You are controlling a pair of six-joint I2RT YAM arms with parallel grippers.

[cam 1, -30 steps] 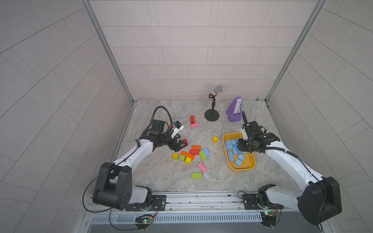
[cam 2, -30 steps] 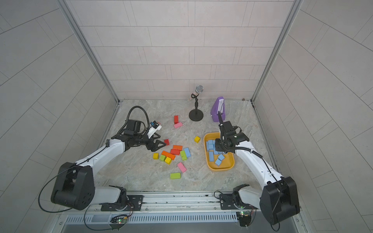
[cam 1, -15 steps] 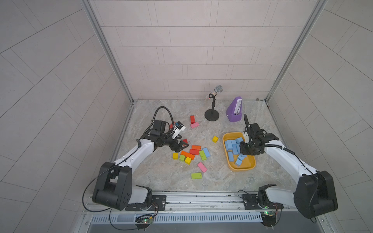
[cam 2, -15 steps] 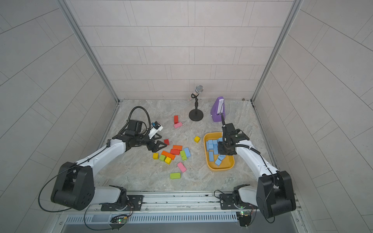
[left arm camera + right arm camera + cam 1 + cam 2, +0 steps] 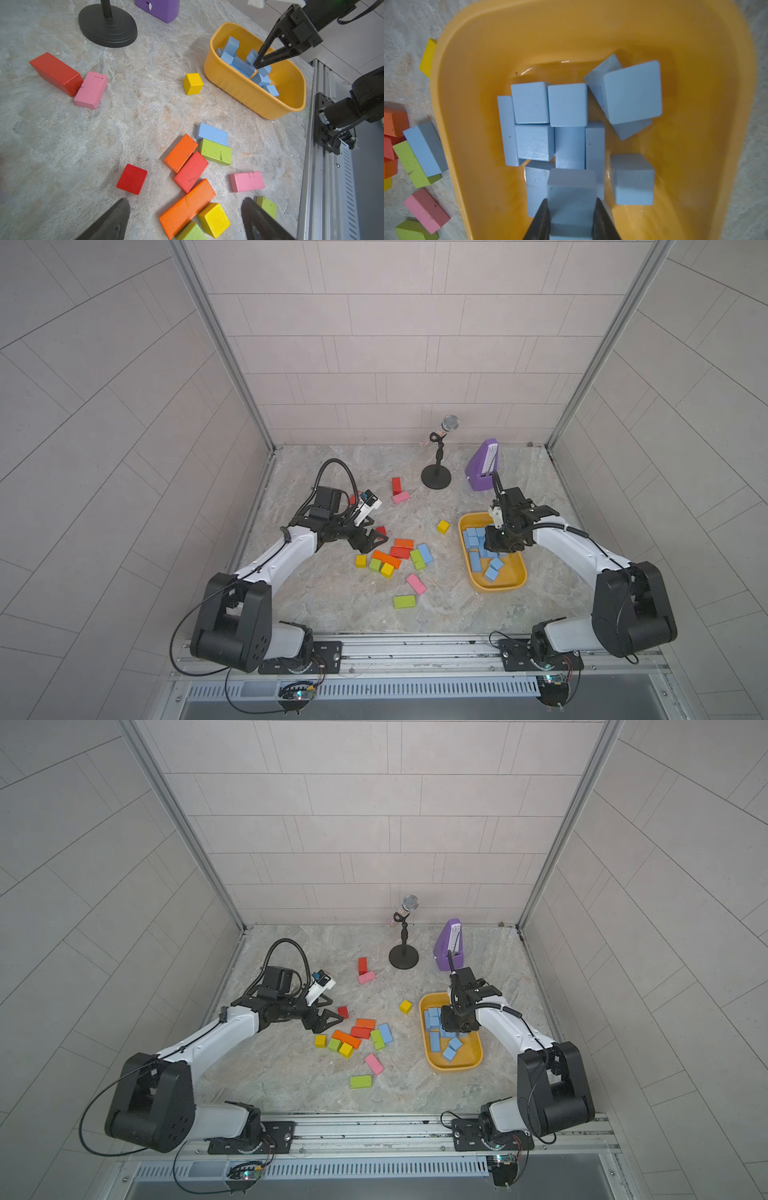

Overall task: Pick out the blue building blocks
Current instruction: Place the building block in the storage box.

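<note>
Clamping one blue block (image 5: 572, 187), right tool (image 5: 571, 202), one loose blue brick (image 5: 424, 553)

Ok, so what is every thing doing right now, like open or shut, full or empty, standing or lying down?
left gripper: open, empty, above the colored blocks.
right gripper: shut on the held blue block, down in the yellow tub.
yellow tub: upright, partly filled with blue blocks.
loose blue block: lying flat on the table, beside a green block.
microphone: upright on its stand.
purple metronome: standing upright.
</note>
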